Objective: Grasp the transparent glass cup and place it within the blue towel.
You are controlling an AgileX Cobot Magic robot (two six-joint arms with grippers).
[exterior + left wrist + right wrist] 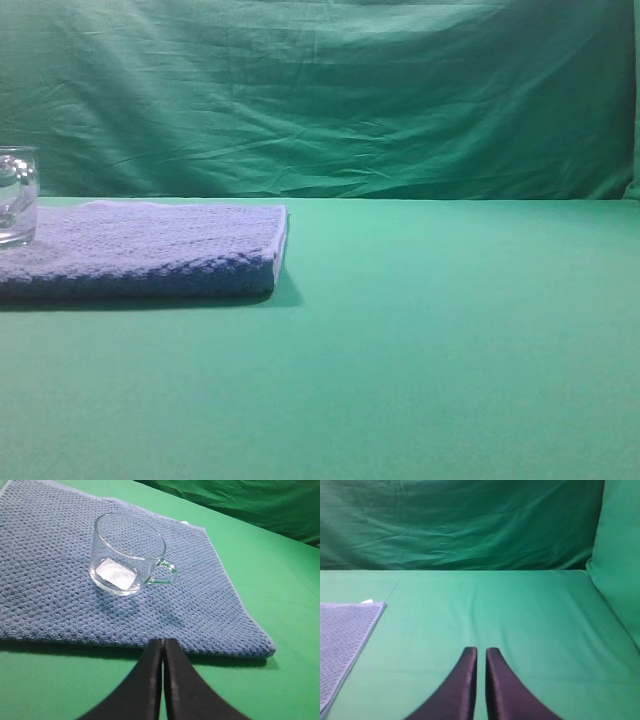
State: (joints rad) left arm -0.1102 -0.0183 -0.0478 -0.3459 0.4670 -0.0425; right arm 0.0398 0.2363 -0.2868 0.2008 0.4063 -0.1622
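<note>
The transparent glass cup stands upright on the blue towel, handle to the right. In the exterior high view the cup shows at the far left edge, on the towel. My left gripper is shut and empty, just in front of the towel's near edge, apart from the cup. My right gripper is shut and empty over bare green cloth, with the towel's corner at its left. Neither gripper shows in the exterior high view.
A green cloth covers the table and a green drape hangs behind. A green fold rises at the right of the right wrist view.
</note>
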